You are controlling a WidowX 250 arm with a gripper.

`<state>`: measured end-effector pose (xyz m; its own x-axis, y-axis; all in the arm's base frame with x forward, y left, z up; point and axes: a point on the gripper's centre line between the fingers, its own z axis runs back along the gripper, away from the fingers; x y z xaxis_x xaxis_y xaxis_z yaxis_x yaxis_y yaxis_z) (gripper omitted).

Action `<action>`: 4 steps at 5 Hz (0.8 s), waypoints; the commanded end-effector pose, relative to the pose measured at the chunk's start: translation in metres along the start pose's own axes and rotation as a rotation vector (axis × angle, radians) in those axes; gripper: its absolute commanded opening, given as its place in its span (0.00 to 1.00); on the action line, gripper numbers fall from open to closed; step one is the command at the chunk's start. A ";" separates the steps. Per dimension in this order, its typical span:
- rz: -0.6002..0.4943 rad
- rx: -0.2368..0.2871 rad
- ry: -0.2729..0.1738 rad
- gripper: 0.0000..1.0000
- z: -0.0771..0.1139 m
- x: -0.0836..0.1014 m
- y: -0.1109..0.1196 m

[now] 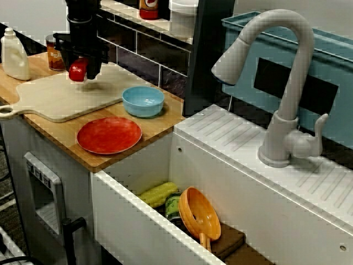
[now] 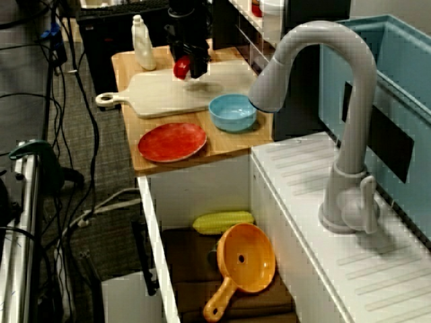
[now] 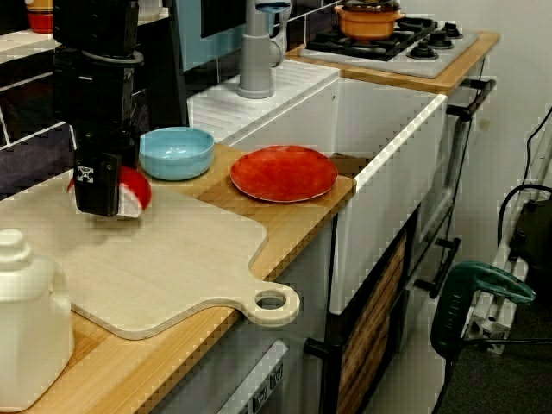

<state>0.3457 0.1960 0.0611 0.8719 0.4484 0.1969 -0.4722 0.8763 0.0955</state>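
pinching red round item [image 1: 77,70] with tool [image 1: 83,70] | hovering over cutting board [image 1: 60,96], bench [image 1: 160,122] back edge | judging: needing firm, level grip, avoiding blue bowl [image 1: 143,101]

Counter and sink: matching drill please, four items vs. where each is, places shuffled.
Items
1. red toy
2. blue bowl
3. red plate
4. orange strainer

Places
A. in the sink, beside the corn cob
B. in the gripper, over the cutting board
C. near the front edge of the counter
D. just behind the red plate, toward the wall

Pairs: 1-B, 2-D, 3-C, 4-A
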 end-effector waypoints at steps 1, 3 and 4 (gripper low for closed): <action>0.001 0.015 -0.026 1.00 0.018 0.011 0.008; -0.006 0.000 -0.020 1.00 0.027 0.008 0.011; -0.010 -0.007 -0.014 1.00 0.029 0.008 0.013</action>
<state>0.3375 0.1937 0.0581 0.8901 0.4386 0.1238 -0.4501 0.8886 0.0882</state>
